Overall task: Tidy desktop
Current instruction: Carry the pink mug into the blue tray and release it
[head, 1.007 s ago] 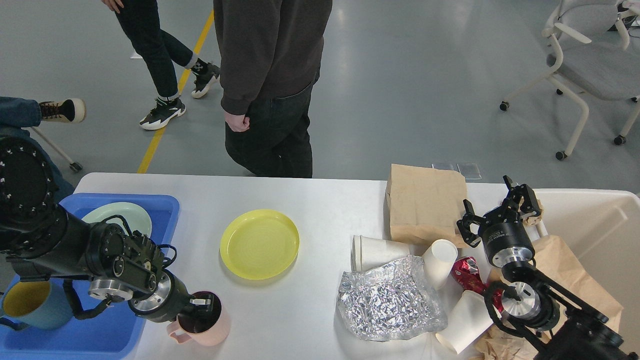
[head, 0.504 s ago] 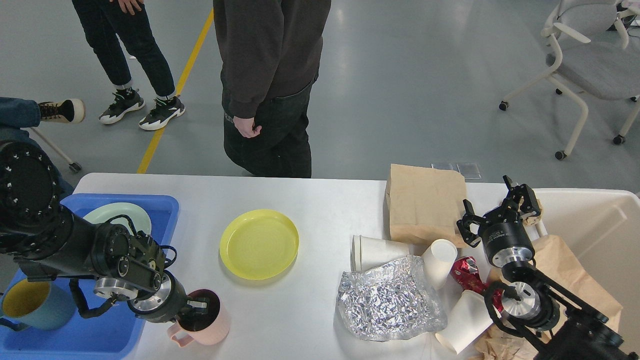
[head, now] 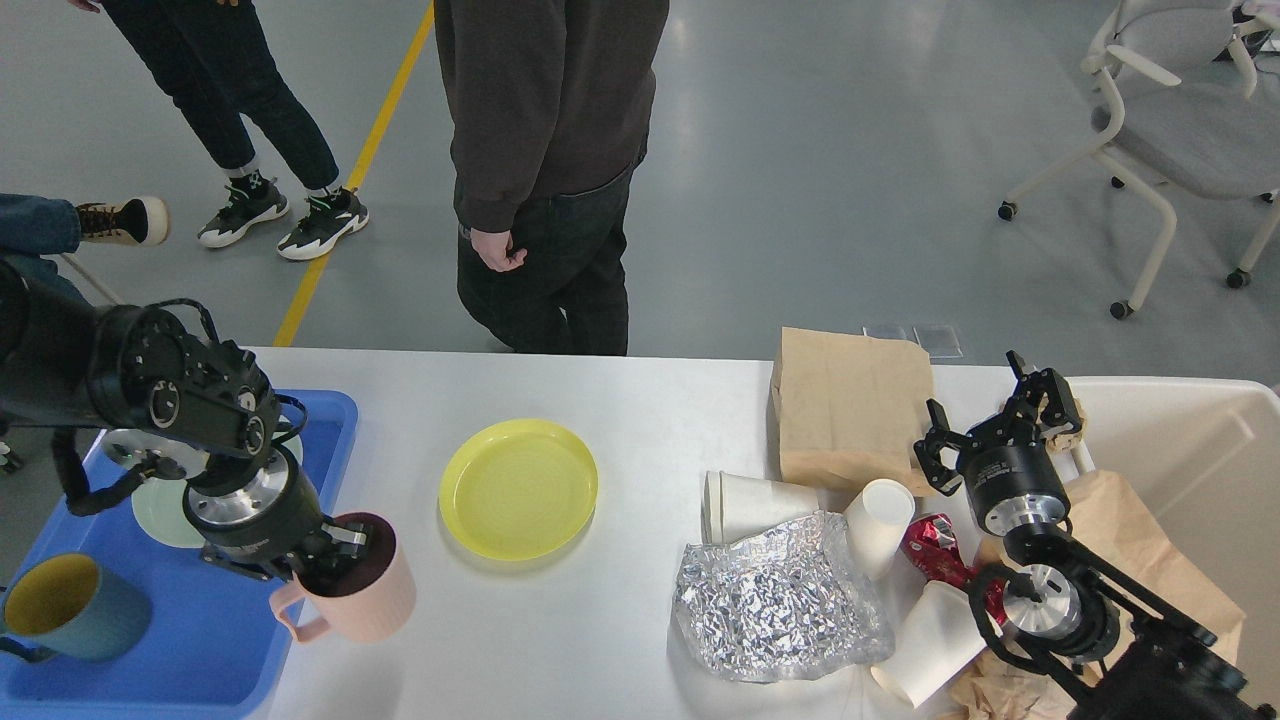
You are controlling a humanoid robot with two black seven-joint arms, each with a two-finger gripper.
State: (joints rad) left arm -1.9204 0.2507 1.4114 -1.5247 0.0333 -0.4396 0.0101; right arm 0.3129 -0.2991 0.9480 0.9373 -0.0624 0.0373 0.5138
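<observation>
Left tool pinches the rim of a smooth pink mug at the worktop's left edge; right tool is spread beside crinkly foil.

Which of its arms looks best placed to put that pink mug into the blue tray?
The left. Its end effector already grips the pink ceramic mug by the rim, right beside the blue plastic tray. The right end effector hangs open far across the white desktop, among the rubbish.
</observation>
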